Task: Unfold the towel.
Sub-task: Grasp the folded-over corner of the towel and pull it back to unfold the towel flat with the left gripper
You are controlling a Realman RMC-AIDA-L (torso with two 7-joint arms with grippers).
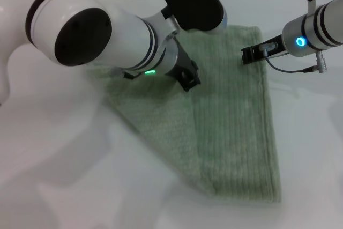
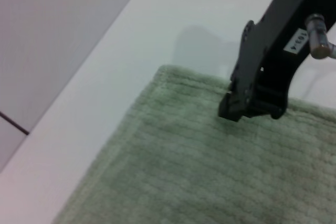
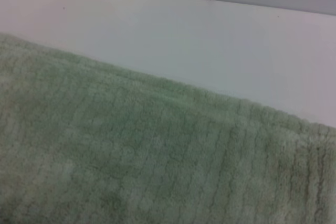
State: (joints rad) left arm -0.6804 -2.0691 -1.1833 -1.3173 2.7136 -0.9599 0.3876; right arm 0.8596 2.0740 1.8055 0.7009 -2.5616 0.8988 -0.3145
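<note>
Left hand (image 1: 188, 79) low over folded towel (image 1: 236, 132); right hand (image 1: 251, 53) at far edge; grips indiscernible.

One marking is present: a small white label (image 2: 297, 41) on the black body of the right gripper (image 2: 251, 109), seen in the left wrist view. Its characters appear to read "193-4"; the reading is uncertain.

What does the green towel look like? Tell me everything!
The towel is pale green, soft-looking terry with fine ribbed lines. It lies on the white table, partly lifted by the left pincer, still partly folded: a layer doubles over along a straight edge, leaving a slanted side. The left pincer sits over its middle, the right pincer near its far edge.
</note>
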